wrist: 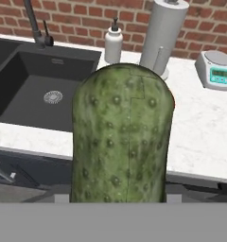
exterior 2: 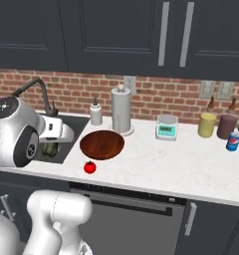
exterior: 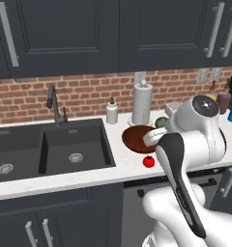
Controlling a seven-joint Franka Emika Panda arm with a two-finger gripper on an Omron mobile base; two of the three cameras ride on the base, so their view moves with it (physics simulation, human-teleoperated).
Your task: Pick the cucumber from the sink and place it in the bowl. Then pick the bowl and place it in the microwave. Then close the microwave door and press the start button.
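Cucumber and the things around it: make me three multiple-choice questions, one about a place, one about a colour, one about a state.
1. Where is the bowl?
A. In the sink
B. On the counter, right of the sink
C. In the microwave

2. What colour is the tomato in front of the bowl?
A. Red
B. Yellow
C. Blue

3. What state is the cucumber in?
A. Lying in the sink
B. Held by the end effector, off every surface
C. Resting in the bowl

Answers:
1. B, the right base view shows the bowl on the white counter beside the basin.
2. A, it is bright red in both base views.
3. B, it stands close before the hand camera and the bowl is empty.
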